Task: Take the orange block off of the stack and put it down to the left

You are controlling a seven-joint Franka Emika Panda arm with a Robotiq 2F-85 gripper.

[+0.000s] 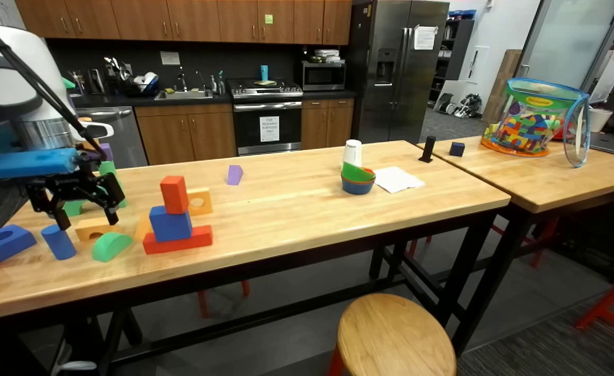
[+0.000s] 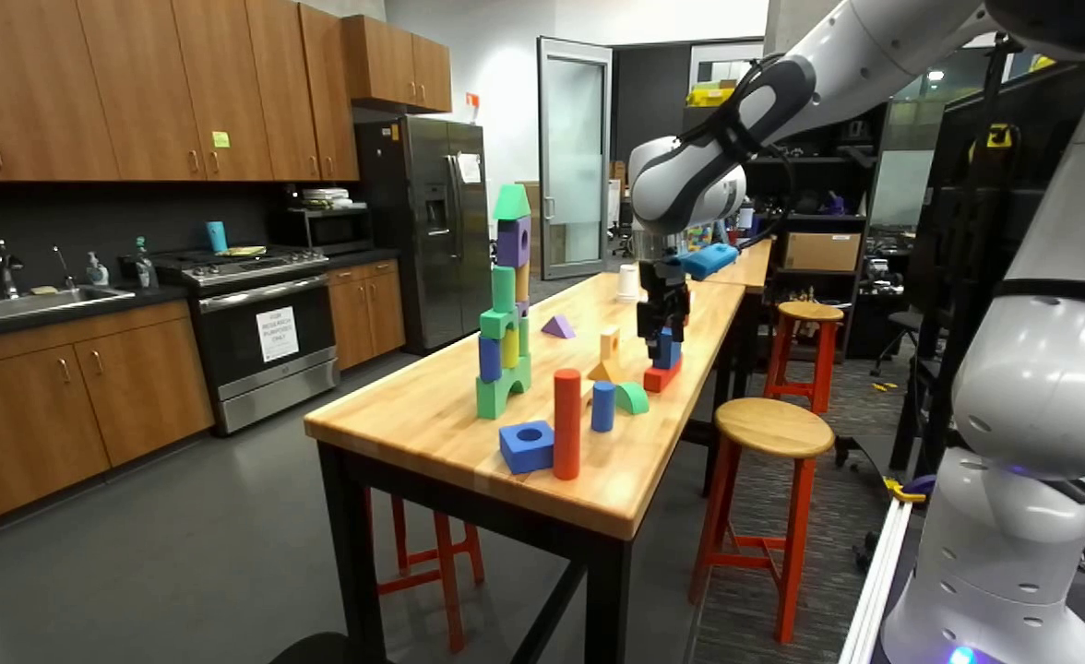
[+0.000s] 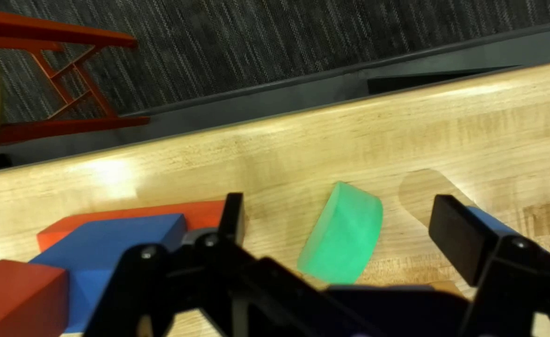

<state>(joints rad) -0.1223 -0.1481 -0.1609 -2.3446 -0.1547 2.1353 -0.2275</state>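
The orange block stands upright on the blue cube, which rests on the flat red slab; together they form the stack. In the wrist view the orange block is at the lower left, cut by the frame edge, with the blue cube and red slab beside it. My gripper is open and empty, in the air to the left of the stack in that exterior view. In an exterior view my gripper hides most of the orange block. The wrist view shows both fingers wide apart.
A green half-round block lies on the table below the fingers. A blue cylinder, a red cylinder and a holed blue block stand nearby. Yellow blocks sit behind the stack. A tall multicoloured tower stands farther back.
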